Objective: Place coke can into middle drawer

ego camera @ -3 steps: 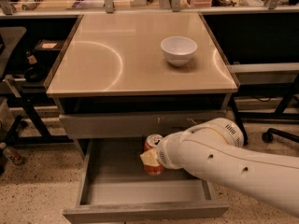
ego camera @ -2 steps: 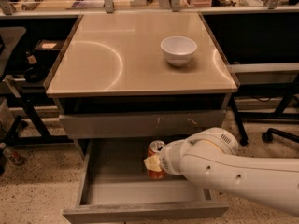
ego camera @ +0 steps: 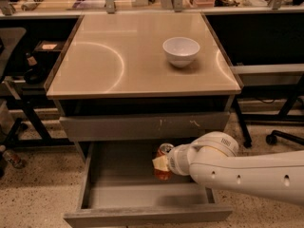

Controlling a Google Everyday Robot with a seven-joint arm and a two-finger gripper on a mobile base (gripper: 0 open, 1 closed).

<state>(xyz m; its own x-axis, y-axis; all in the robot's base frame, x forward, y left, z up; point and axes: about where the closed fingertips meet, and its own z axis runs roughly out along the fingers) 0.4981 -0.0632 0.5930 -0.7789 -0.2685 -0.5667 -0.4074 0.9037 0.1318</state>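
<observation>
The coke can (ego camera: 163,173), red with a silver top, stands upright inside the open middle drawer (ego camera: 118,177), near the middle of its grey floor. My gripper (ego camera: 161,164) reaches in from the right on a thick white arm and is shut on the can, with a yellowish finger pad (ego camera: 159,163) across its side. The can's lower right side is hidden behind the wrist. I cannot tell whether the can's base touches the drawer floor.
Above the open drawer is a shut grey drawer front with white scratch marks (ego camera: 142,126). A white bowl (ego camera: 181,51) sits on the beige table top (ego camera: 118,61). Dark chair legs and wheels (ego camera: 273,137) stand at the right, and dark frames at the left.
The arm has sunk a little and the can has shifted slightly to the right inside the drawer. The gripper still holds it.
</observation>
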